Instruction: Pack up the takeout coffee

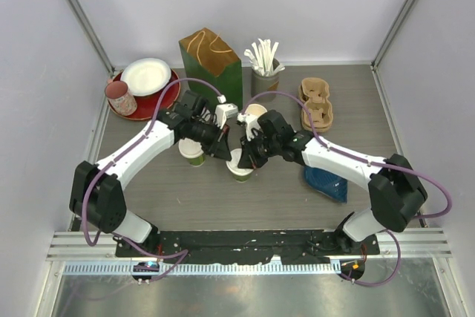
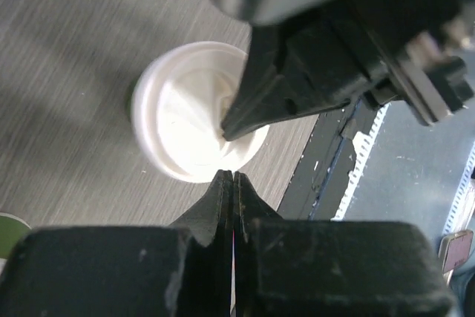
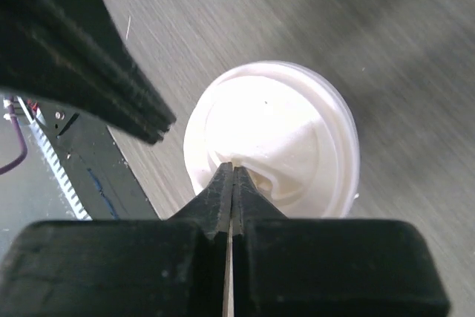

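Left pincer [image 2: 232,176] and right pincer [image 3: 232,168], both clenched, crowd one white lid [image 3: 297,131]. Each view shows a green cup [image 1: 194,155] beside it.

- Grey wood-grain counter [image 1: 282,200] fills the middle of the top view, its grain running in fine streaks.
- Plain pale back wall [image 1: 245,5] closes it off, no window in it.
- Left wall [image 1: 37,72] and right wall [image 1: 438,87] box it in, both the same flat off-white.
- Silver frame posts [image 1: 78,12] climb slantwise at the two back corners.
- A black mounting plate [image 1: 245,239] lies along the near edge, with a ribbed aluminium rail [image 1: 89,246] just beside it.
- A white toothed strip [image 1: 297,267] runs in front of that, then a dull metal sheet [image 1: 245,295].
- Light is soft and even; shadows on the counter are faint.
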